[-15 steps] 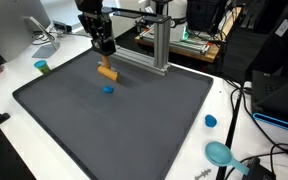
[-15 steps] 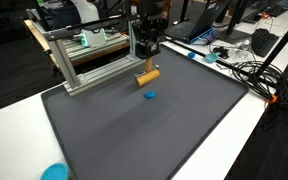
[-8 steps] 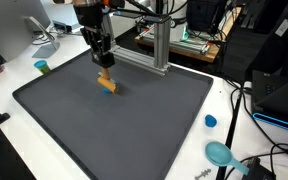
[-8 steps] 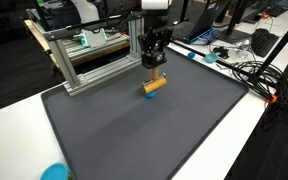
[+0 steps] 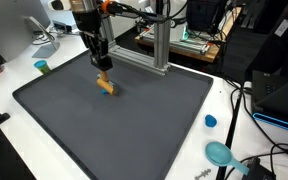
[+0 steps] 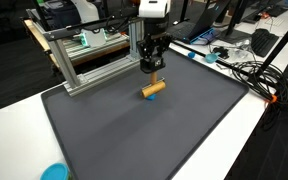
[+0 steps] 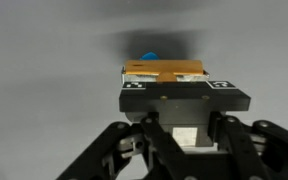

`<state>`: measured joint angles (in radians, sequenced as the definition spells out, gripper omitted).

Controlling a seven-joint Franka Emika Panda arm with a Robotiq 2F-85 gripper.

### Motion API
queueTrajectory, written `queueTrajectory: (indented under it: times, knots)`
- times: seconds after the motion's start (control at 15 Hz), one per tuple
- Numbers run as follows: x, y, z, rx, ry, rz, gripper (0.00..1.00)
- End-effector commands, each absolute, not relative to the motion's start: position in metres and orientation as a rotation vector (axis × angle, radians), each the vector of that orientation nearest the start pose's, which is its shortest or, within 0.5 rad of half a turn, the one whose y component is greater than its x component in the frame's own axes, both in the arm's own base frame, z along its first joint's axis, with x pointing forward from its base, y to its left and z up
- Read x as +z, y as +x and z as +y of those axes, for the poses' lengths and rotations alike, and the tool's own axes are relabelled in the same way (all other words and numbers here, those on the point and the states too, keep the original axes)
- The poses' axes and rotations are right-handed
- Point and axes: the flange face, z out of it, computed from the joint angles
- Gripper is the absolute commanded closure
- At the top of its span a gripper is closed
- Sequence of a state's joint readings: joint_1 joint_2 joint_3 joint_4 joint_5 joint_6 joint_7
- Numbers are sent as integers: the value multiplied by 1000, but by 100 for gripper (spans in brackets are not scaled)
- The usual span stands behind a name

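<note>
Gripper clamped on black holder of orange roller, over the upper-left part of dark mat. Both exterior views show the roller below the fingertips, low over the mat; contact unclear. The wrist view shows small blue piece peeking past the roller's far edge, upper centre of frame.

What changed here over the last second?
The orange roller was carried down and over the small blue piece, which now peeks out in every view. The jaws stayed shut on the black holder; the mat and aluminium frame stayed put.
</note>
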<state>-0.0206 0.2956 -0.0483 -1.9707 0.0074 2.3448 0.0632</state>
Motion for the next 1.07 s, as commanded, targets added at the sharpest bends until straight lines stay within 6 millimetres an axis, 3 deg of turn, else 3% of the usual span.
queueTrajectory:
  times: [0.0, 0.53, 0.93, 1.0]
  knots:
    - [337, 615, -52, -116, -3139, 244, 78]
    - [315, 639, -64, 21, -3154, 392, 78]
    - [304, 660, -72, 27, -3153, 429, 78]
    - [322, 649, -60, -21, -3136, 382, 78]
